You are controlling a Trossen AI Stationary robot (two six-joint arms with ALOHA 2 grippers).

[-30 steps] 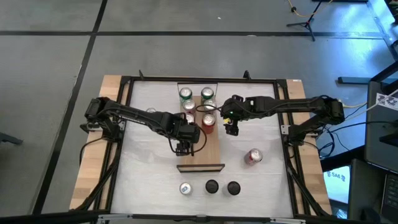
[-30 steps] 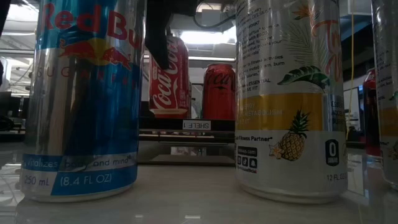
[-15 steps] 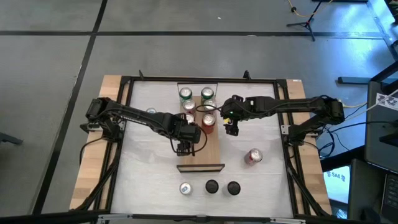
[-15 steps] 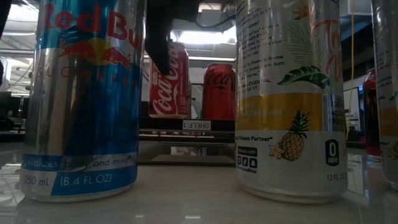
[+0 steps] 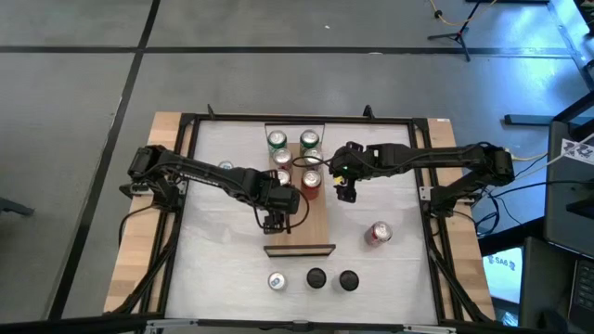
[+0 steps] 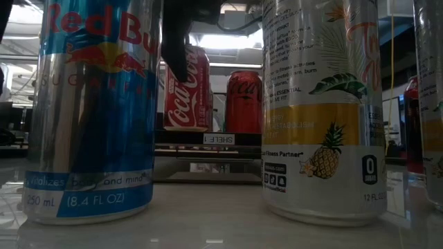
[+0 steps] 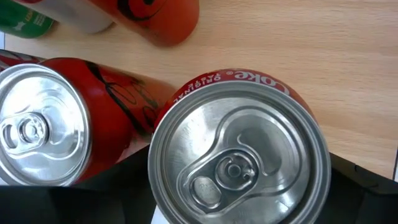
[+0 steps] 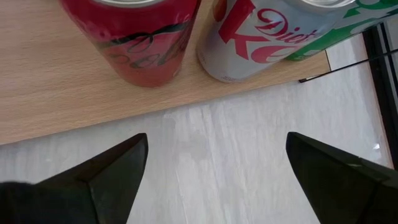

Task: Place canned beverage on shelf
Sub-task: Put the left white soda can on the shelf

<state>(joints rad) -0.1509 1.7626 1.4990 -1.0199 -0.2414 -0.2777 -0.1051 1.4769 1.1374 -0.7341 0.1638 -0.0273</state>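
Note:
The shelf is a light-wood plank lying on the middle of the white table. Several cans stand at its far end, among them a red can and a Diet Coke can. My left gripper is over the shelf's middle, shut on a red Coca-Cola can that it hides in the high view. The low view shows this can left of and nearer than the red can. My right gripper hangs open over the white table, just right of the shelf. My left gripper has the Coca-Cola can between its two fingers, one on each side of the can's upper wall. The fingers come from above, slanting down. The can stands upright, its base down at the shelf's top.
A red can is on the table right of the shelf. Three more cans stand in a row near the front edge; the low view shows a Red Bull can and a pineapple-print can up close. The shelf's near half is bare wood.
The Coca-Cola can in my left gripper has gone from a slight tilt to upright and has sunk a little, down to the shelf's top. Both arms have kept their places.

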